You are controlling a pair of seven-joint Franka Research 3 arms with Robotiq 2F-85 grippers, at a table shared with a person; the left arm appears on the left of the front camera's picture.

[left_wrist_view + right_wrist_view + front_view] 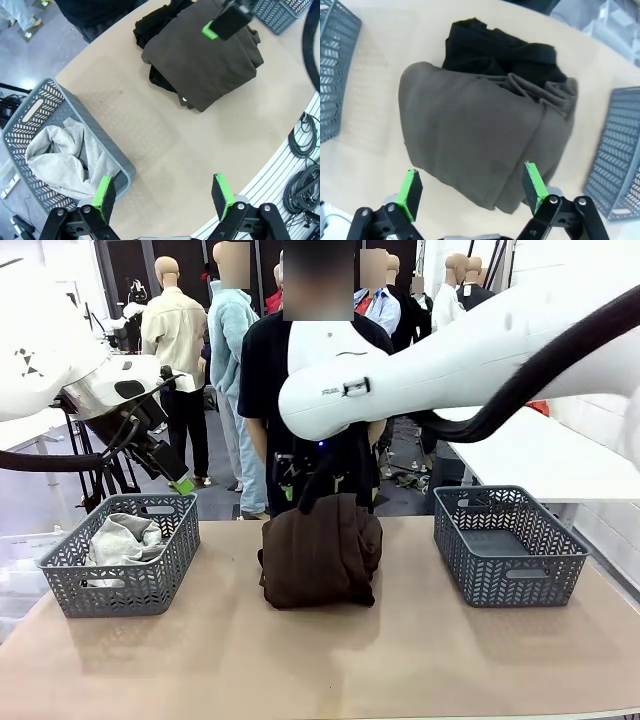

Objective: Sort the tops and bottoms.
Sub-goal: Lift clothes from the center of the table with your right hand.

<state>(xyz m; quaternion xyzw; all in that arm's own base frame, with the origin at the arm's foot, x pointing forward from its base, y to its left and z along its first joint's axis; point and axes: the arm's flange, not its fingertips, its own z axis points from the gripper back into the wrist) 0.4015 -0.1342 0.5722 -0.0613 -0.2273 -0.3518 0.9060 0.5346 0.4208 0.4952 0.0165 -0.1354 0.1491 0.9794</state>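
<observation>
Across the front view runs a tan table (320, 660) with a person (265, 370) in a black T-shirt standing at its far side. A grey left basket (150, 585) holds the crumpled grey garment (122, 538). The right basket (520, 580) sits well apart at the other end. Between them, at the far middle of the table, lies the folded brown garment (320, 555). The left gripper (181, 483) hangs above the far rim of the left basket. The right arm (420, 380) reaches across to the middle, with its end just over the brown garment's top edge. From this angle I cannot tell how either tool's fingers stand.

Looking down from the left wrist, the left gripper's green-padded fingers (103, 197) stand wide apart with nothing between them. One is over the near corner of the left basket and the other is over bare table. The grey garment lies bunched inside that basket. Farther off, the brown garment rests on top of the black garments (150, 30), which stick out at its far and near edges.

Looking down from the right wrist, the right gripper (472, 190) is spread wide and holds nothing. It hovers above the near edge of the brown garment. The black garments show beyond the brown one, partly under it. A basket stands at each side edge of the picture.
</observation>
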